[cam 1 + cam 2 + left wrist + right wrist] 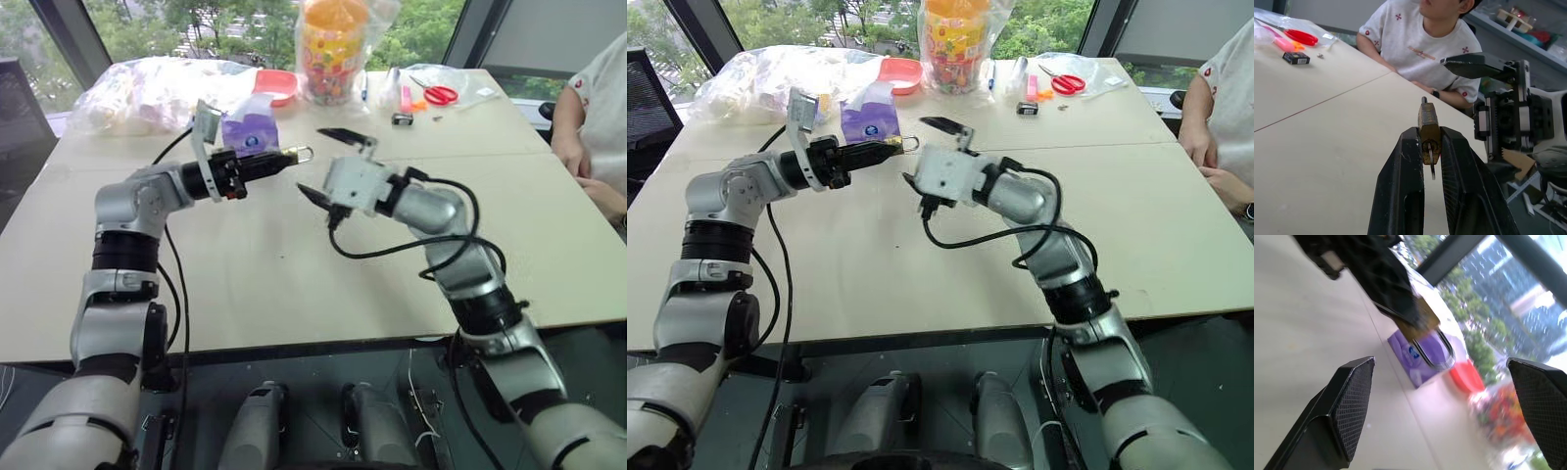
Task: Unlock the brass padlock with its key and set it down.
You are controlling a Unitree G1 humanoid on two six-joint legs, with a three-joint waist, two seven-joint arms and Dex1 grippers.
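Beige table [294, 284] bears scissors [440, 94], snack jar [331, 49], purple packet [251, 133].

The left tool's fingers [1400, 196] hide most of the brass padlock [1428, 128]; its shackle end is blurred.

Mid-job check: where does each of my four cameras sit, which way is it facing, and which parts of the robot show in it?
Left eye: on the head, looking forward and down at the table; both arms show.
Right eye: beside it, same scene.
Left wrist: along the left gripper, shut on the brass padlock; the right gripper and a seated person lie beyond.
Right wrist: between the open right gripper's fingers, towards the padlock and windows.
Shared: all show the padlock held above the table.
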